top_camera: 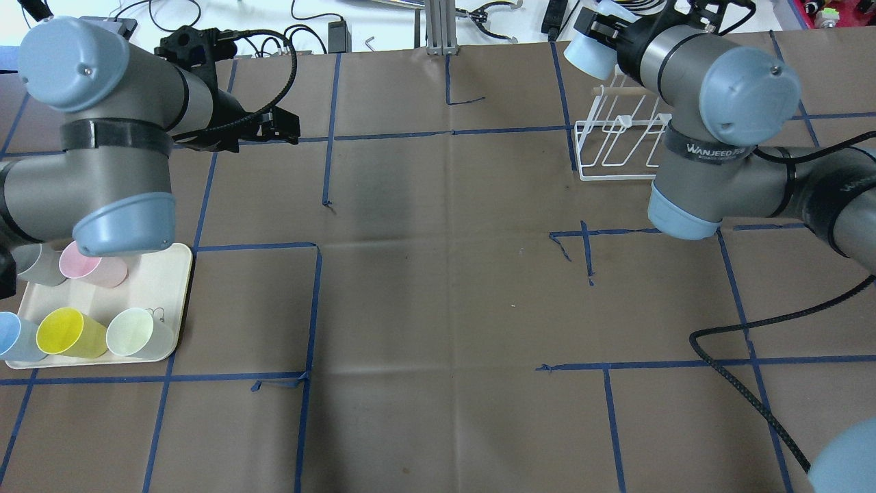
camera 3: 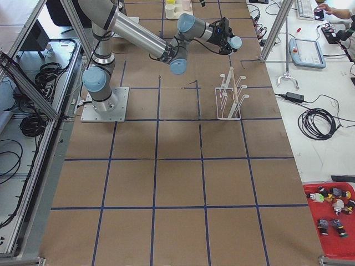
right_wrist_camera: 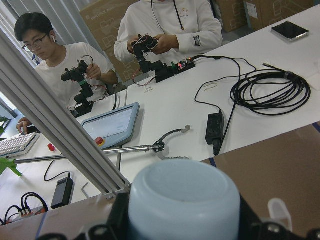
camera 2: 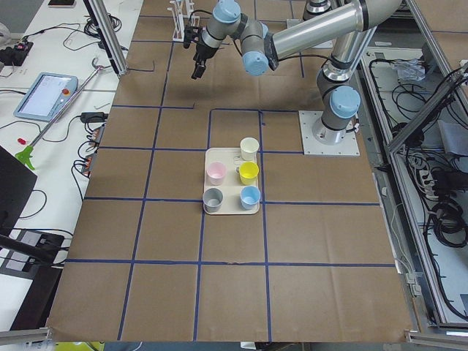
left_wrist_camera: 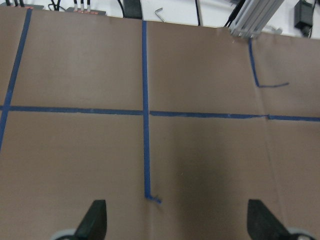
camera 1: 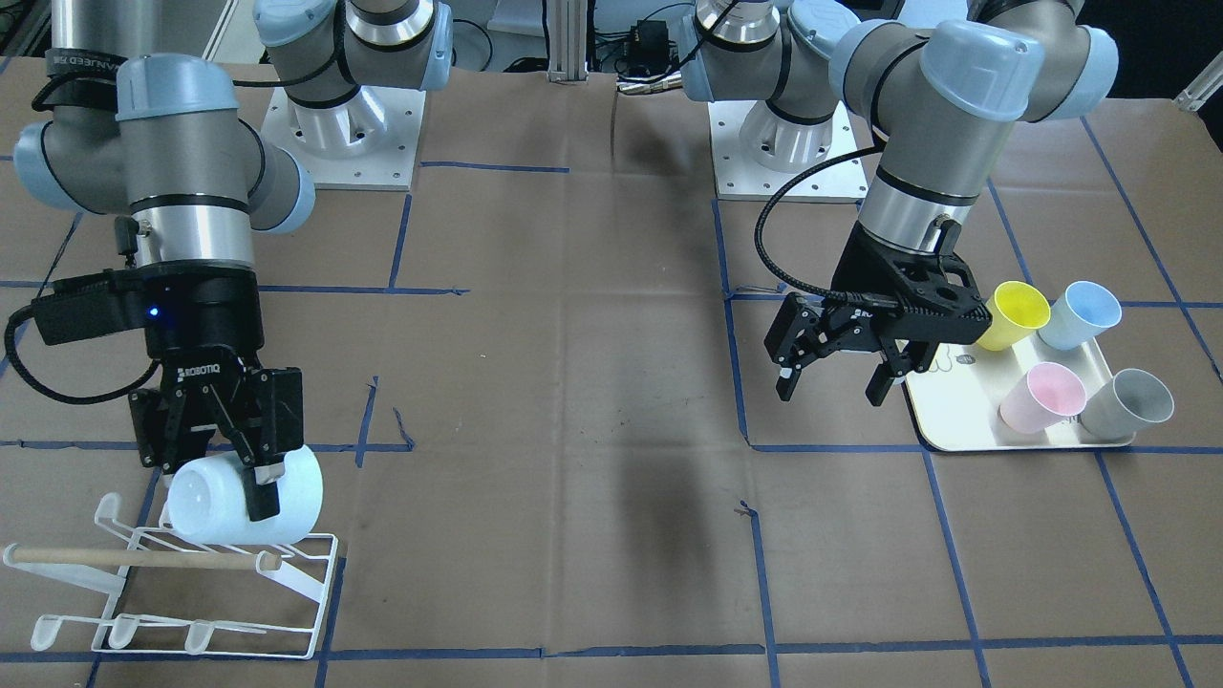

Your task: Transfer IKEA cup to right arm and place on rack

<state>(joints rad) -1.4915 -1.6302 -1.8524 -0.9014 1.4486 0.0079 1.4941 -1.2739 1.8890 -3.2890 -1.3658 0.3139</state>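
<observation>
Brown-papered table (camera 1: 592, 401) marked off in squares by blue tape. White workbench (right_wrist_camera: 165, 100) along its far side, seen by the right wrist camera. One person (right_wrist_camera: 70, 70) and a second person (right_wrist_camera: 170, 25) seated there, each holding a small dark device, with coiled cables lying on the bench.

Right arm (camera 1: 182, 191) reaching out over the corner of the table with the rack. Left arm (camera 1: 955, 105) bent over the opposite end, next to the tray.

White wire rack (camera 1: 298, 579) standing on the paper, rounded prongs upturned, a light wooden dowel (camera 1: 134, 558) lying across it. Cream tray (camera 1: 955, 413) flat on the table, just beside the left gripper.

Right gripper (camera 1: 215, 478) clamped on the IKEA cup (camera 1: 244, 502), with one finger across the outer wall and the other hidden behind it. Cup pale bluish-white, lying on its side in the grasp, held high above the table, well clear of the rack. No contact with the wires.

Left gripper (camera 1: 829, 389) spread wide and empty, hanging above bare paper. Fingers (left_wrist_camera: 95, 222) well apart at the bottom corners of its wrist view, with only paper and tape between them.

Five further cups on the tray, mouths upward:
- yellow cup (camera 1: 1018, 313)
- blue cup (camera 1: 1089, 313)
- pink cup (camera 1: 1046, 394)
- grey cup (camera 1: 1137, 401)
- pale green cup (top_camera: 137, 332), hidden behind the left gripper in the front-facing view
</observation>
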